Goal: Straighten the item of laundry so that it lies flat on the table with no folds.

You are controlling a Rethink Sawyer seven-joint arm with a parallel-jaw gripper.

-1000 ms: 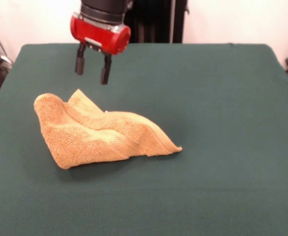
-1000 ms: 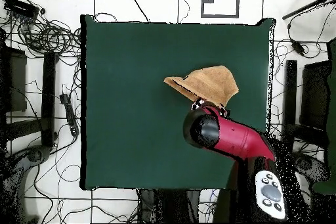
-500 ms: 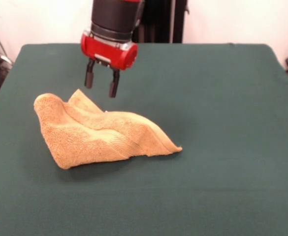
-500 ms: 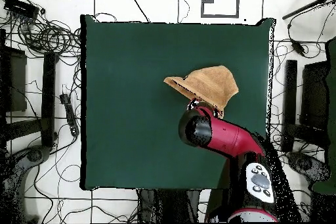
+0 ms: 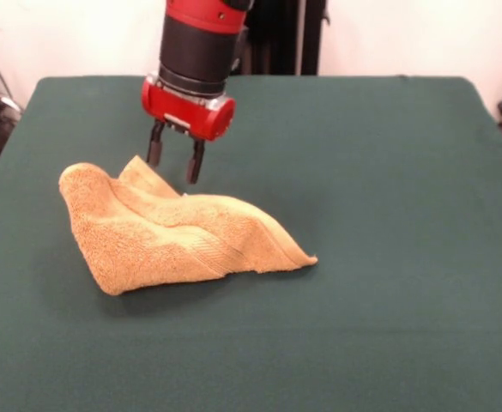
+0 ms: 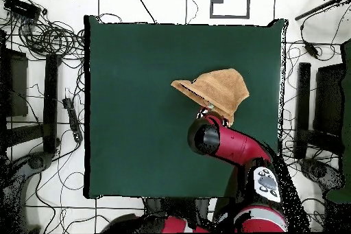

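Note:
The orange-tan terry towel lies crumpled and folded on the dark green table, left of centre in the front view. A raised hump is at its left end and a pointed corner at its right. It also shows in the overhead view, right of centre. My gripper hangs open just above the towel's far edge, both black fingers pointing down, holding nothing. In the overhead view the red arm covers the gripper. A small whitish tag is visible.
The table reaches far beyond the towel on all sides. Cables and stands lie on the floor around the table.
The gripper has come down and moved slightly right in the front view, from well above the table to just over the towel's far edge. It stays open. The towel has not moved.

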